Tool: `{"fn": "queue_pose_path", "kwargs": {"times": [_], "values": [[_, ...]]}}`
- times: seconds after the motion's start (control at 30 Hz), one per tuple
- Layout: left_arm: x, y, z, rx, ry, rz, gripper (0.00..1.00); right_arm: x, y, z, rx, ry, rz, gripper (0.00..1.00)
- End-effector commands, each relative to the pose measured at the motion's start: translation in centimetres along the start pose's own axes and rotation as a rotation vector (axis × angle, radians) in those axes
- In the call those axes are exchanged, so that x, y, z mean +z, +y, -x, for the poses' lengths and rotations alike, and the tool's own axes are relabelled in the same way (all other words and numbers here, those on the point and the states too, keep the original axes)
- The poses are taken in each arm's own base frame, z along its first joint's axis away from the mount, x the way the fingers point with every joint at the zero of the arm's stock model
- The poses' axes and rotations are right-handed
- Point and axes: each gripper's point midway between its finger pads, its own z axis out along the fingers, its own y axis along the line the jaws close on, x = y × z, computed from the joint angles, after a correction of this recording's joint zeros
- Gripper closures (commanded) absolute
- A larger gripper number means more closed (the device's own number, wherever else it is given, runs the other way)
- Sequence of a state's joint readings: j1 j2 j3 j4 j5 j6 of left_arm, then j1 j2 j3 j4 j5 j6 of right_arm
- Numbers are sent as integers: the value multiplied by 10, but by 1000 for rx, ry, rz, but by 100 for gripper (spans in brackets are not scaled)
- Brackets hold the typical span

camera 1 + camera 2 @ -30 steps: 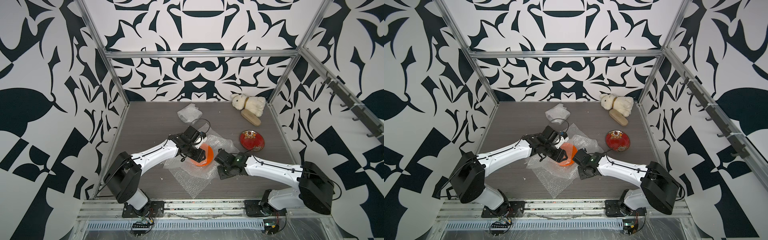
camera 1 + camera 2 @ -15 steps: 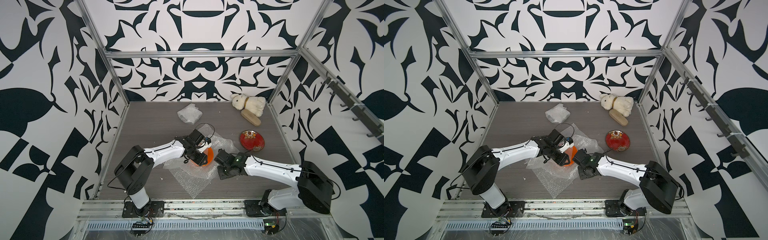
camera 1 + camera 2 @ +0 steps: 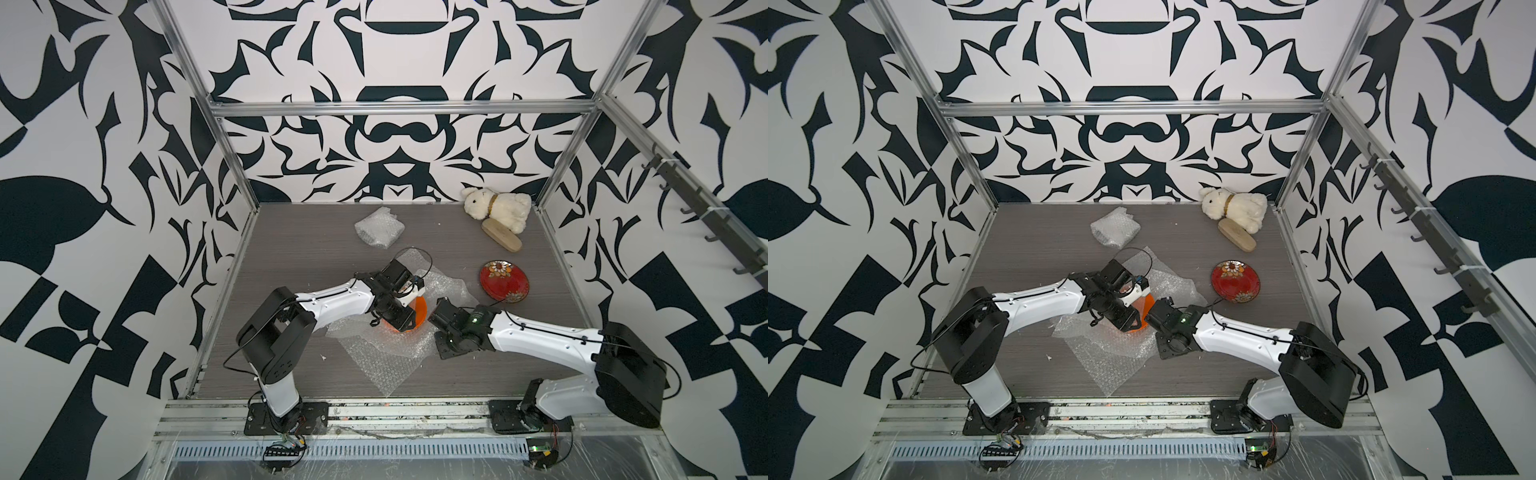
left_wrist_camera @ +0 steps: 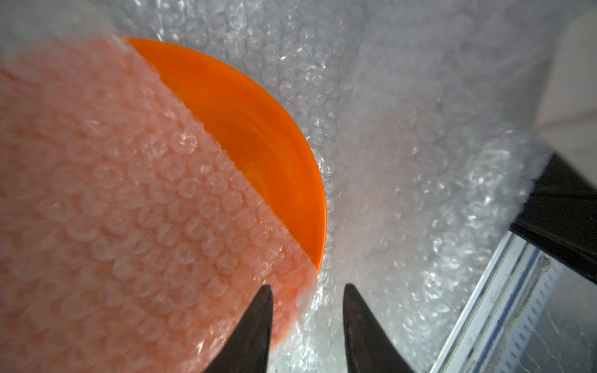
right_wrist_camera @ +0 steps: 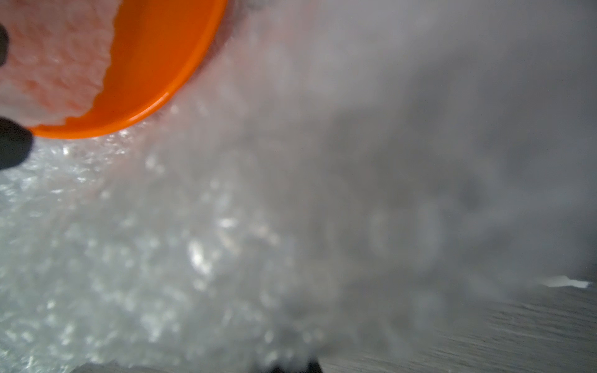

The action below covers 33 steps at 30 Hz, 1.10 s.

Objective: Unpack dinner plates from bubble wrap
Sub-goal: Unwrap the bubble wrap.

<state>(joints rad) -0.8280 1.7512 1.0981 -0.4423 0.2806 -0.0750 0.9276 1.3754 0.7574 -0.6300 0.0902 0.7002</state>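
Note:
An orange plate lies flat on a spread sheet of bubble wrap mid-table. A flap of wrap covers most of its face. My left gripper is open, its jaws narrowly apart astride the plate's wrapped rim. My right gripper is just right of the plate, shut on the bubble wrap, which blurs its wrist view beside the plate. A dark red floral plate lies bare to the right.
A folded bundle of bubble wrap sits towards the back of the table. A white plush rabbit and a tan wooden brush lie in the back right corner. Patterned walls and metal posts enclose the table.
My left gripper's jaws have narrowed around the plate's rim and its arm has folded in closer. The orange plate still lies flat. The right arm has held still.

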Motion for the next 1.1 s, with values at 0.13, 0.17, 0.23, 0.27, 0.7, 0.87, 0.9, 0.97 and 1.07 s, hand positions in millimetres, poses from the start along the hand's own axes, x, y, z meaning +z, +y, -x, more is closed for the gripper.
{"fn": "queue_pose_path", "kwargs": {"times": [0.13,0.17,0.23,0.27,0.7,0.87,0.9,0.97,1.07], "values": [[9,1,1,5,32,3,64,1,-1,0,3,-9,-9,100],[10,2,0,3,37,7,65,1,-1,0,2,-8,-10,100],[11,4,-1,3,40,12,66,1,-2,0,2,-9,-10,100],[11,4,-1,6,42,16,67,1,-2,0,1,-10,-11,100],[1,0,6,16,14,16,98,3,0,1,-2,-6,-12,100],[-13,2,12,26,-29,47,100,2,-3,0,-2,-7,-23,100],[-15,3,12,25,-35,58,100,2,-3,0,-1,-8,-24,100],[-21,7,14,18,-49,82,100,1,-4,0,-1,-11,-27,100],[-30,10,18,5,-73,93,100,0,-6,0,1,-16,-33,100]]}}
